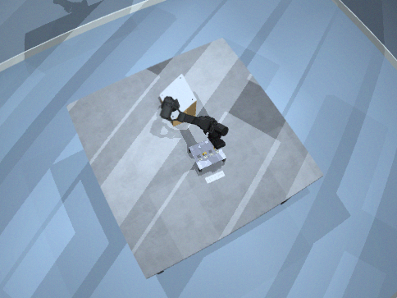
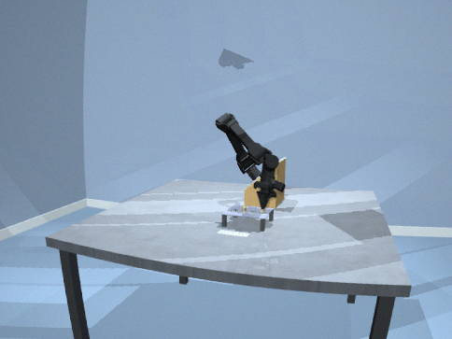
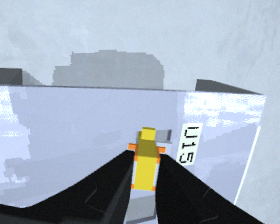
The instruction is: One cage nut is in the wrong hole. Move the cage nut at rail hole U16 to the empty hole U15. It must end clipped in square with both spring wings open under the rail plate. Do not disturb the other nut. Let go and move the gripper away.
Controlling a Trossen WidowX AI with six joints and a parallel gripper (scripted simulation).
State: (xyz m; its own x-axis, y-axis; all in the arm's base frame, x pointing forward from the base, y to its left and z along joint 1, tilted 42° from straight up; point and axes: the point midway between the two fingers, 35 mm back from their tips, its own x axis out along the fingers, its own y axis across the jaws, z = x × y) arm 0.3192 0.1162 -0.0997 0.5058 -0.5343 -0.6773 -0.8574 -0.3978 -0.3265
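Note:
The rail plate (image 1: 206, 163) (image 2: 254, 215) (image 3: 75, 130) stands on short dark legs. My gripper (image 1: 215, 147) (image 2: 263, 207) (image 3: 145, 161) is shut on a yellow cage nut (image 3: 145, 170) with orange edges, at the plate's end by the U15 label (image 3: 189, 142). The nut covers most of the hole U15 (image 3: 164, 135); a grey part of the opening shows beyond it on the right. Whether the spring wings are under the plate is hidden. The other nut (image 1: 204, 153) (image 2: 245, 209) sits farther along the rail, small in the top and exterior views.
A white strip with small marks (image 1: 215, 176) (image 2: 233, 233) lies on the grey table (image 1: 164, 209) (image 2: 163, 243) beside the rail. A board with a white face (image 1: 180, 90) and tan sides (image 2: 281, 182) stands by the arm's base.

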